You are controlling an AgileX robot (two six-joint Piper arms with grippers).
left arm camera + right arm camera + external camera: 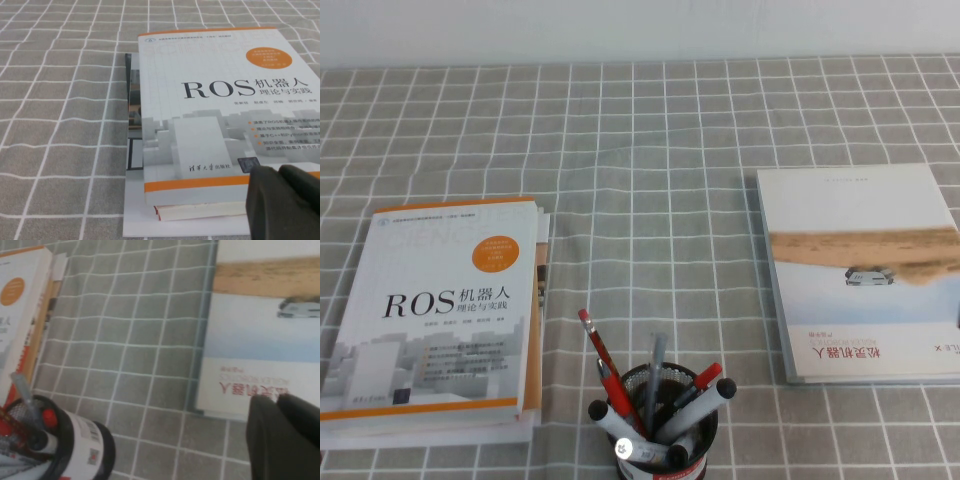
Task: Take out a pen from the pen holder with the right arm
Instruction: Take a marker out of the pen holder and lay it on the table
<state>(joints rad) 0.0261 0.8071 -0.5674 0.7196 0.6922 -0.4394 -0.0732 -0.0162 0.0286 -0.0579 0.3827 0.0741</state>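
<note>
Pen holder (703, 445) partly beyond lower edge

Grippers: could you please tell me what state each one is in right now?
Left gripper: over the ROS book, state cannot be told.
Right gripper: shut, holding nothing, over the white book, apart from the pen holder.

Grey cloth, white grid lines, on table (650, 130). Black mesh pen holder (707, 437) with white label. In pen holder: red pen (600, 355), grey pen (656, 380), silver barrels with black caps, one red cap. Left of pen holder: ROS book (440, 300), white cover, orange bands and circle, black title, grey blocks. Right of pen holder: pale book (860, 300), white to light blue, tan stripe, red title. Left pincer (281, 175) black, left of pen holder. Right pincer (278, 402) black, right of pen holder.
</note>
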